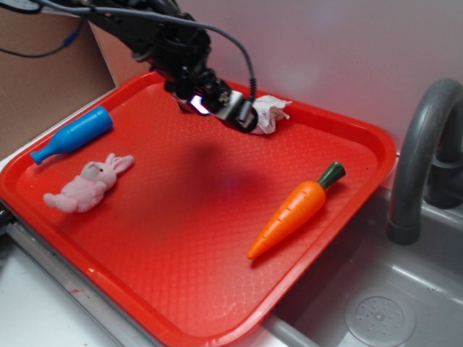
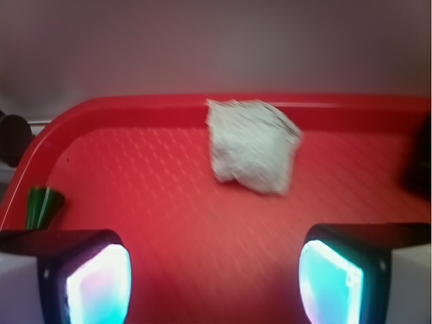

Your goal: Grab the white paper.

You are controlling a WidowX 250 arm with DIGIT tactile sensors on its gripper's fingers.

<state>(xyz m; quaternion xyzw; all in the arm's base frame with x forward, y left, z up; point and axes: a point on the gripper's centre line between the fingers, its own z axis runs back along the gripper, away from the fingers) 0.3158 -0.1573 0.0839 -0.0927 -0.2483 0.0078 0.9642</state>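
Spread gripper (image 2: 216,277) fingers, white paper (image 2: 252,145) beyond on red tray (image 2: 135,202)

The red tray (image 1: 181,246) carries everything and sits on a pale bench (image 1: 43,311) beside a grey sink (image 1: 376,303). At its far rim lies the crumpled white paper (image 1: 271,114); at the left lie a blue bottle (image 1: 72,135) and, nearer, a pink bunny (image 1: 88,184). An orange carrot (image 1: 293,211) lies towards the right, well apart from the others.
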